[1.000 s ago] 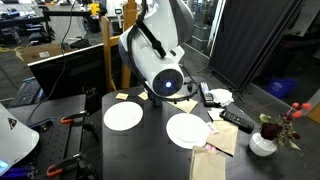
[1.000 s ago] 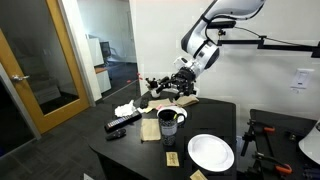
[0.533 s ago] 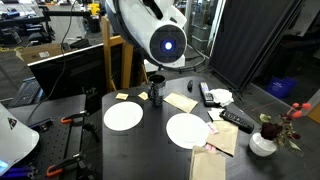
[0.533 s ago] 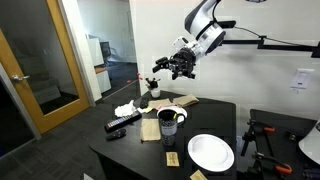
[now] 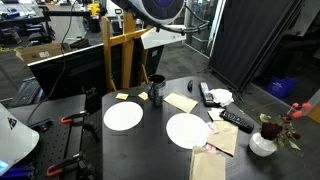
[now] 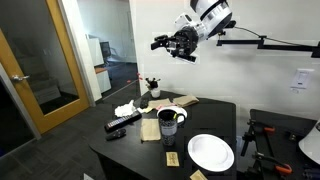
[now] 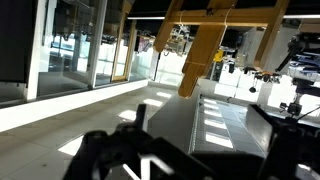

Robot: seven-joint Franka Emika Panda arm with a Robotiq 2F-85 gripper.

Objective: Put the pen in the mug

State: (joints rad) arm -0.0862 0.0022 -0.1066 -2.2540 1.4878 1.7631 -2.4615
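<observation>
Dark tabletop in a cluttered lab, with a wooden frame behind it.

Exterior view: the mug stands upright just beyond a white plate. The arm shows only at the top edge; its gripper is up there too.

Exterior view: the gripper hangs high above the table, well apart from the mug. No pen is visible on the table. It may be inside the mug, but it is too small to confirm.

Wrist view: the camera faces windows across the room. The gripper is a dark blur with its fingers spread and nothing between them.

Judgement: the drop looks done. Next, check that the pen is in the mug. If it is not, locate it and descend with the fingers apart.
</observation>
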